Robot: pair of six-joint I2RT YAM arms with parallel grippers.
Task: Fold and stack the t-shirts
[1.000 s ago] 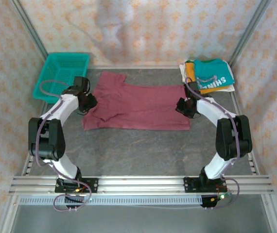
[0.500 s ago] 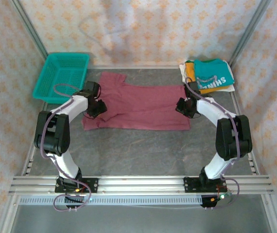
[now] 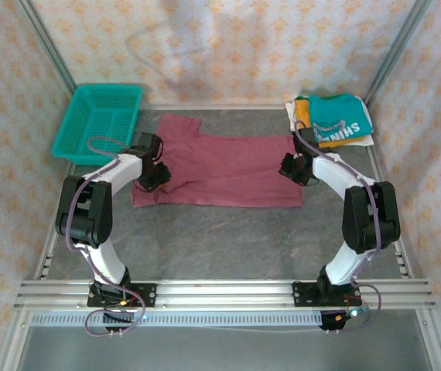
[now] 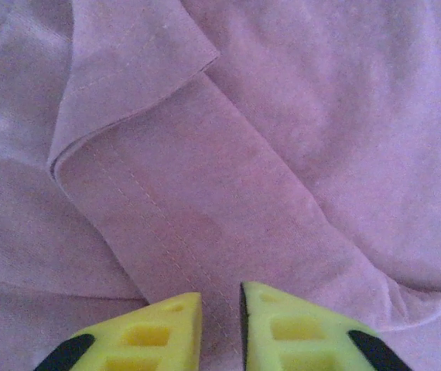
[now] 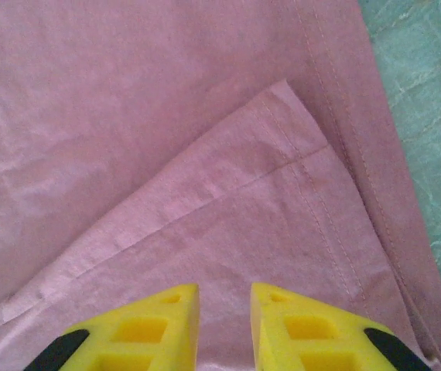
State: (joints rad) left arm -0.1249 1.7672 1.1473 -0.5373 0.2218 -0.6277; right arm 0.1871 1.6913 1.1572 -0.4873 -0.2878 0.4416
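The maroon t-shirt [image 3: 228,166] lies spread flat across the middle of the table, with one sleeve sticking out at the back left. My left gripper [image 3: 152,171] is pressed down on its left part, beside a folded-over hem. In the left wrist view the yellow fingers [image 4: 166,332] stand a narrow slit apart with maroon cloth [image 4: 205,193] between them. My right gripper [image 3: 292,166] hovers over the shirt's right edge. Its fingers [image 5: 143,332] are above a folded flap of the shirt [image 5: 228,209]. The teal, orange-yellow and cream tees lie as a folded stack [image 3: 336,120] at the back right.
A teal mesh basket [image 3: 100,116] stands at the back left corner, just behind my left arm. Grey table surface [image 3: 220,239] stretches in front of the shirt. Patterned walls and metal posts enclose the workspace.
My left gripper has moved right from the shirt's left edge onto the cloth and come down. The right gripper has hardly moved.
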